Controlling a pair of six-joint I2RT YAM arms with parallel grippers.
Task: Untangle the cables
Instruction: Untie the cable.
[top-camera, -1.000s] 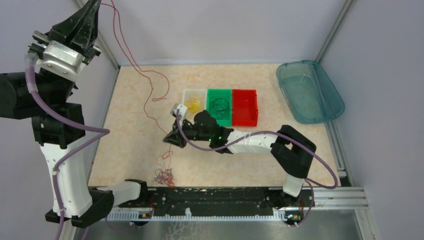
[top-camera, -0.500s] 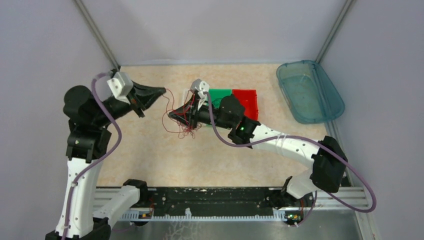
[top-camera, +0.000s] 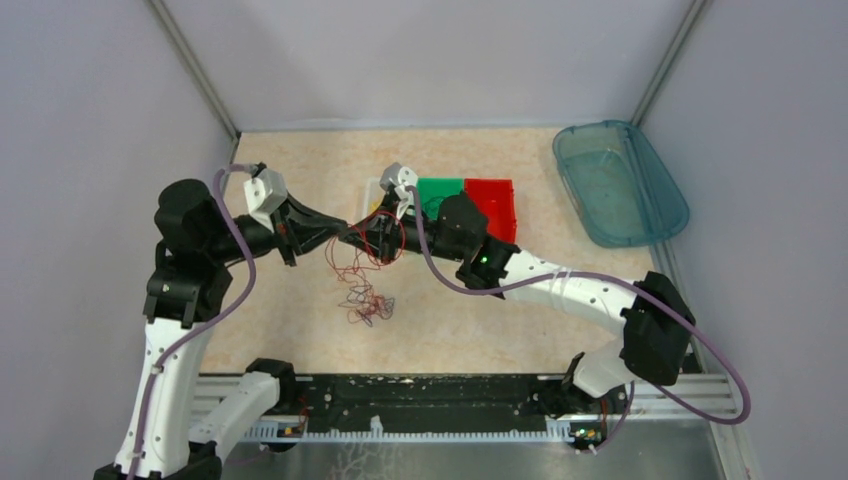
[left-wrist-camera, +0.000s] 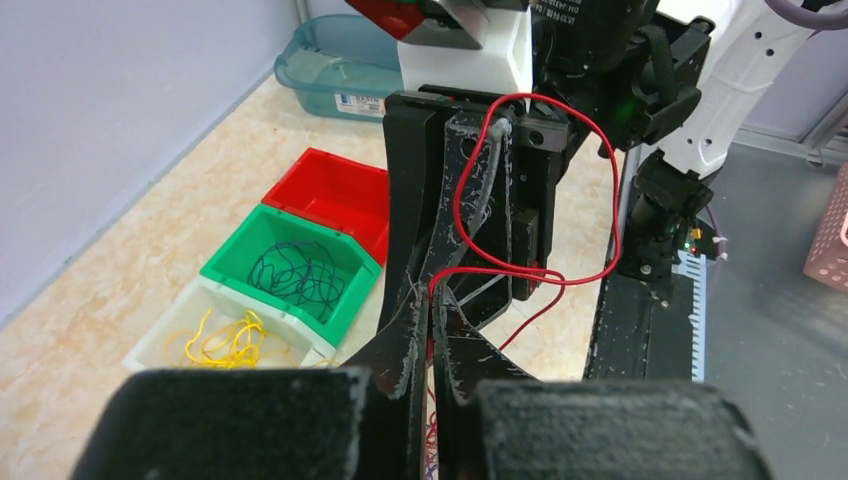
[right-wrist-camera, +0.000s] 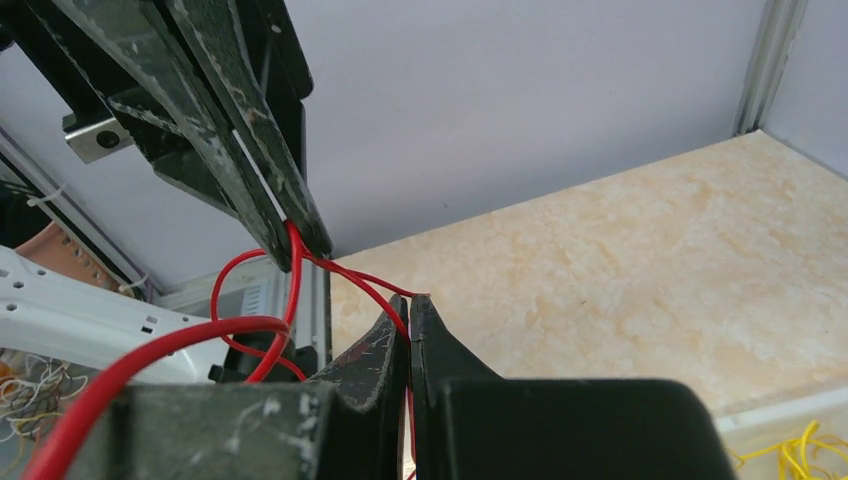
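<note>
My left gripper (top-camera: 338, 233) and right gripper (top-camera: 357, 236) meet tip to tip above the table, left of the bins. Both are shut on the same thin red wire (top-camera: 386, 237), which loops between them. In the left wrist view the red wire (left-wrist-camera: 520, 190) runs from my shut left gripper (left-wrist-camera: 432, 296) up over the right gripper's fingers. In the right wrist view the wire (right-wrist-camera: 350, 275) passes from my shut right gripper (right-wrist-camera: 410, 300) to the left fingertips (right-wrist-camera: 300, 232). A red and dark tangle (top-camera: 366, 300) hangs down to the table.
Three small bins stand behind the grippers: a white one with yellow wires (left-wrist-camera: 225, 340), a green one (top-camera: 440, 190) with dark wires (left-wrist-camera: 295, 275), and a red one (top-camera: 492, 196). A teal tub (top-camera: 620, 180) sits at the back right. The walls are close on both sides.
My left gripper came down from high at the left and moved right until it met the right gripper's tips. The wire tangle now hangs lower, reaching the table.
</note>
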